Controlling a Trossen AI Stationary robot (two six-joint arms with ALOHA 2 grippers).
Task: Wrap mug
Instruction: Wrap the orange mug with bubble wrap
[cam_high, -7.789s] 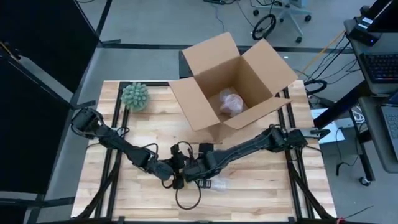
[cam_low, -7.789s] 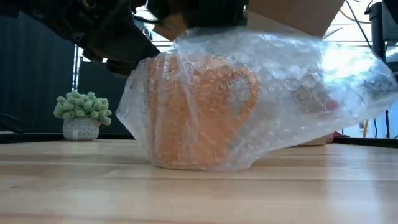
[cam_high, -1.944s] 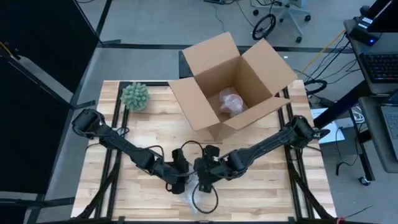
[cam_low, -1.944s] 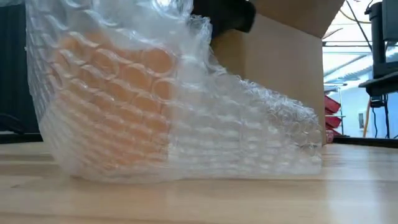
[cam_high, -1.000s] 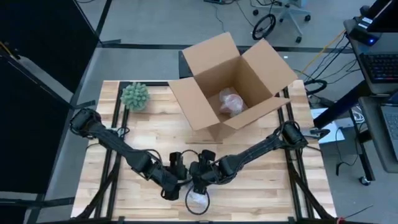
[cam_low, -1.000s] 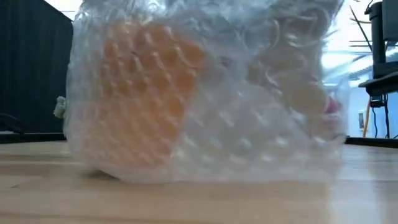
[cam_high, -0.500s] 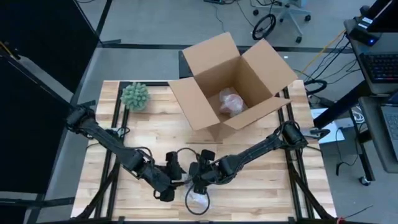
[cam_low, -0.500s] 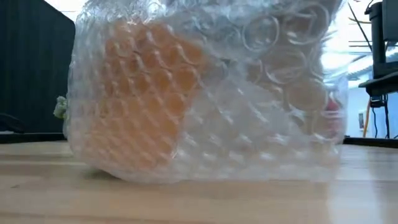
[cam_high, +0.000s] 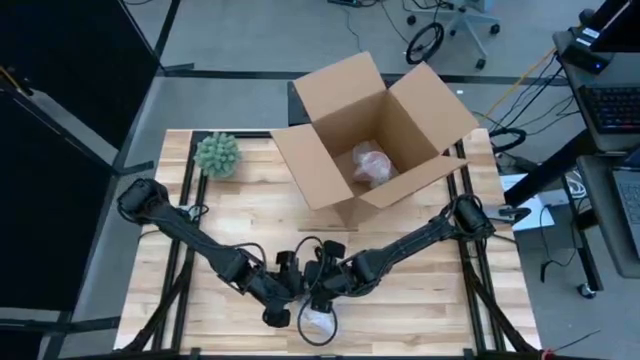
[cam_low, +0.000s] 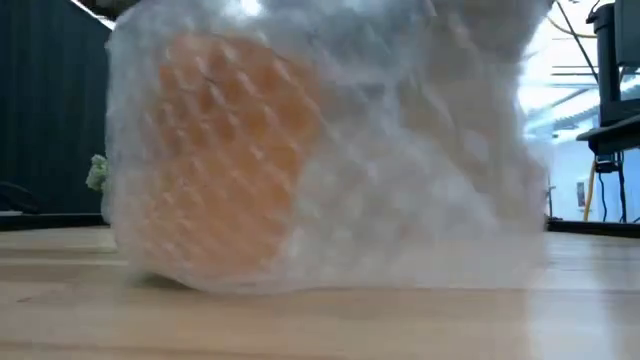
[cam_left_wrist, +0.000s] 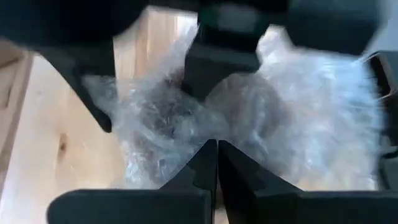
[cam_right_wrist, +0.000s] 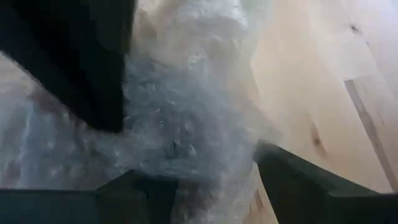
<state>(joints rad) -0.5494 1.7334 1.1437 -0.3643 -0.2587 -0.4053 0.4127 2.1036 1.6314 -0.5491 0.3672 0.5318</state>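
Note:
The orange mug (cam_low: 215, 150) stands inside a bundle of clear bubble wrap (cam_low: 400, 160) at the table's near edge, in the middle (cam_high: 318, 322). My right gripper (cam_high: 321, 298) reaches down onto the bundle from the far side, its fingers (cam_right_wrist: 292, 171) on either side of the wrap (cam_right_wrist: 186, 124). My left gripper (cam_high: 293, 291) is at the bundle's left side. Its fingers are shut, and the tips (cam_left_wrist: 216, 149) are right at the wrap (cam_left_wrist: 249, 118). My left gripper's shut tips are against the crumpled wrap on the bundle's left side (cam_left_wrist: 186, 134); whether a layer is caught between them I cannot tell. My right gripper holds the wrapped bundle between its two fingers, which come slanting down from the far side. Gathered wrap (cam_right_wrist: 205, 155) fills the gap. The bundle's bottom rests on the table.
An open cardboard box (cam_high: 370, 130) stands at the far middle of the table with another wrapped item (cam_high: 370, 165) inside. A small green potted plant (cam_high: 217, 155) sits at the far left. The table's near edge is just below the bundle.
My left gripper has drawn back a little toward the left, then come right again, up against the bundle. The bundle stays in place on the table with my right gripper still on it, and the wrap at its top has shifted slightly.

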